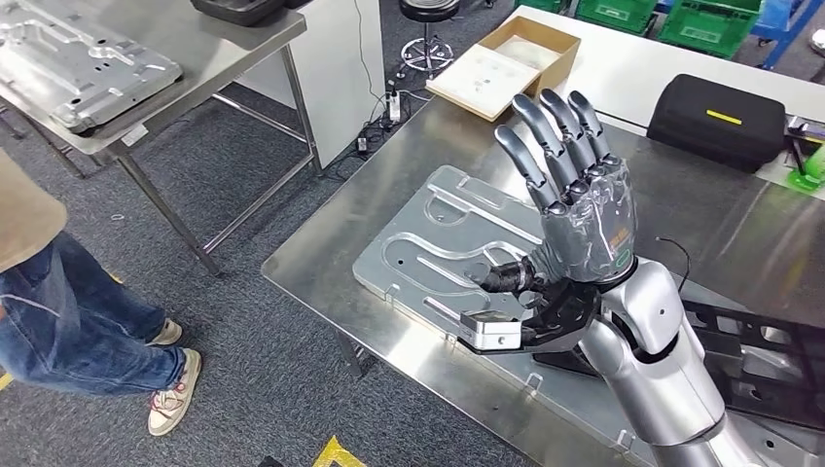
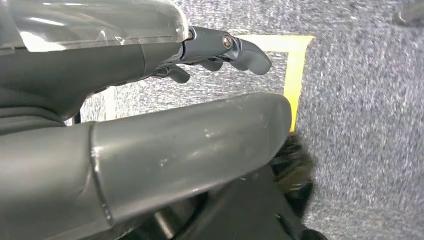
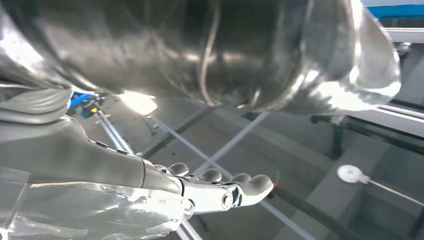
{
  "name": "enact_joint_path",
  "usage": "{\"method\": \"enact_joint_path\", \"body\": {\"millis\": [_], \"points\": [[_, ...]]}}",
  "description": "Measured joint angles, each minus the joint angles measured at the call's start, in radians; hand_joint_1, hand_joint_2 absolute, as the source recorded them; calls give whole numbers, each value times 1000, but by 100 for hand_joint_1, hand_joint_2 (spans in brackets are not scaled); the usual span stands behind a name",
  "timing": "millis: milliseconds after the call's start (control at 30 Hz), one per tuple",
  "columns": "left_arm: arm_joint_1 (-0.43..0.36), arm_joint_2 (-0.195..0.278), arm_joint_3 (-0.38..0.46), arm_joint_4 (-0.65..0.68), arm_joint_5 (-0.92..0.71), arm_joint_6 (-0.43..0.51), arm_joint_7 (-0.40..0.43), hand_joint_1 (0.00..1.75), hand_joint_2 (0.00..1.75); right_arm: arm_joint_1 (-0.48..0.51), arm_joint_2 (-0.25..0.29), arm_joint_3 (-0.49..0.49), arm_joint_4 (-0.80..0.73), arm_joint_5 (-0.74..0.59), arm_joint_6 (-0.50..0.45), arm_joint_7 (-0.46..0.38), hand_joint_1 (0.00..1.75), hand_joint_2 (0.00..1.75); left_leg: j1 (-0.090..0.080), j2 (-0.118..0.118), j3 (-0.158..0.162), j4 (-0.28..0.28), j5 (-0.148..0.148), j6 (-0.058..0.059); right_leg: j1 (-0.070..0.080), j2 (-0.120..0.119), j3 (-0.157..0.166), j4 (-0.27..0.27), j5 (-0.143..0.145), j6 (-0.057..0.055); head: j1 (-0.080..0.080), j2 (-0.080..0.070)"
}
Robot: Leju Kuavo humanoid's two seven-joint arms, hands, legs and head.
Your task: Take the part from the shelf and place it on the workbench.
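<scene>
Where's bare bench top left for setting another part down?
Bare steel on the workbench lies along its near-left edge beside the metal plate, and behind the plate toward the cardboard box and black case. It is crowded at the right, where the right hand is raised open over the plate beside a black frame.

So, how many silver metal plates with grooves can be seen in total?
2. One plate lies flat on the workbench, partly behind the right hand. The other plate rests on the table at upper left. More may be hidden.
</scene>
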Motion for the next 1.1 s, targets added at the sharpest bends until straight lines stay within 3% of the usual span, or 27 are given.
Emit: {"method": "enact_joint_path", "body": {"millis": [67,100,167,200,267,300,367,400,433,500,567,600,667,700,767,833,867,900,933,1000,1033,1100], "points": [[-2,1,1,-4,0,1,-3,0,0,0,-2,0,-6,2,-2,1,0,0,-7,30,56,-107,35,14,5,-19,7,1,-6,9,1,0],[-2,2,2,-5,0,1,-4,0,0,0,-3,0,-7,2,-2,1,0,0,-11,35,64,-124,36,20,8,-28,9,1,-8,14,1,0],[-1,2,5,-7,0,1,-5,0,0,0,-4,0,-8,2,-2,2,0,0,-12,13,63,-129,39,34,9,-45,13,-2,-11,24,1,0],[1,2,6,-7,0,1,-5,0,0,0,-5,0,-9,3,-2,2,0,0,-10,1,66,-134,42,40,7,-38,15,2,-17,29,1,0],[2,2,7,-7,0,2,-7,0,0,0,-7,1,-12,4,-3,5,0,0,-5,-19,72,-144,49,53,1,8,-4,57,-57,36,2,0],[1,2,8,-7,0,4,-9,0,0,2,-8,1,-13,6,-4,7,0,0,-5,-29,72,-145,50,56,-1,39,-29,114,-88,38,2,0],[-1,3,9,-8,-1,5,-14,0,0,11,-10,1,-14,12,-5,13,0,0,-6,-52,72,-143,51,61,-1,66,-93,238,-139,39,2,0],[-1,3,9,-8,-2,4,-16,0,0,17,-10,1,-14,17,-5,15,0,0,-7,-65,72,-142,50,62,0,70,-111,267,-138,38,2,0],[-1,3,9,-8,-4,2,-18,0,0,23,-10,1,-14,23,-6,18,0,0,-8,-80,72,-139,50,61,0,73,-112,260,-118,36,2,0],[0,3,9,-9,-13,-6,-20,0,0,30,-10,1,-15,32,-13,21,0,0,-8,-109,71,-133,47,59,0,94,-69,148,-43,29,2,0],[-2,2,8,-11,-23,-15,-21,0,0,36,-10,1,-18,37,-22,25,0,0,-8,-133,65,-125,45,51,-1,136,-24,38,1,22,2,0],[-1,1,8,-13,-28,-17,-20,0,0,39,-10,1,-19,39,-27,26,0,0,-6,-144,61,-124,45,45,0,150,-14,14,4,20,2,0],[1,3,7,-14,-35,-19,-19,0,0,45,-9,1,-22,39,-35,26,0,0,-3,-166,54,-126,48,32,0,138,-10,7,3,17,2,0],[5,5,6,-14,-37,-19,-19,0,0,47,-7,1,-22,40,-38,26,0,0,-3,-164,52,-123,46,26,-1,127,-6,2,6,13,2,0],[9,11,6,-15,-36,-18,-21,0,0,47,-2,1,-22,38,-41,26,0,0,-6,-122,31,-79,18,14,-5,100,4,-10,9,1,0,0],[9,16,6,-17,-35,-16,-24,0,0,49,2,1,-23,37,-41,25,0,0,-4,-63,-24,33,-39,6,-3,72,8,-14,9,-7,-2,0],[11,18,6,-17,-35,-16,-24,0,0,50,4,1,-23,38,-39,26,0,0,-1,-49,-55,92,-62,2,-1,57,8,-13,7,-8,-2,0],[14,20,6,-17,-35,-16,-24,0,0,51,6,2,-23,39,-35,27,0,0,1,-41,-74,129,-70,-2,-1,43,8,-12,5,-8,-2,0],[17,22,6,-17,-36,-16,-24,0,0,52,8,3,-23,41,-29,30,0,0,3,-35,-76,131,-60,-5,-1,29,9,-11,3,-7,-2,0],[24,24,6,-17,-38,-18,-24,0,0,52,14,7,-25,47,-15,37,0,0,5,-13,-22,30,0,-6,-2,4,12,-7,-4,-2,-2,0],[25,25,6,-18,-39,-20,-24,0,0,52,16,9,-26,50,-12,40,0,0,2,11,13,-36,24,-2,0,-8,15,-5,-8,2,-2,0],[25,25,6,-21,-41,-23,-24,0,0,53,20,12,-29,56,-11,43,0,0,-3,42,53,-115,45,11,6,-28,20,-3,-14,12,-1,0]]}}
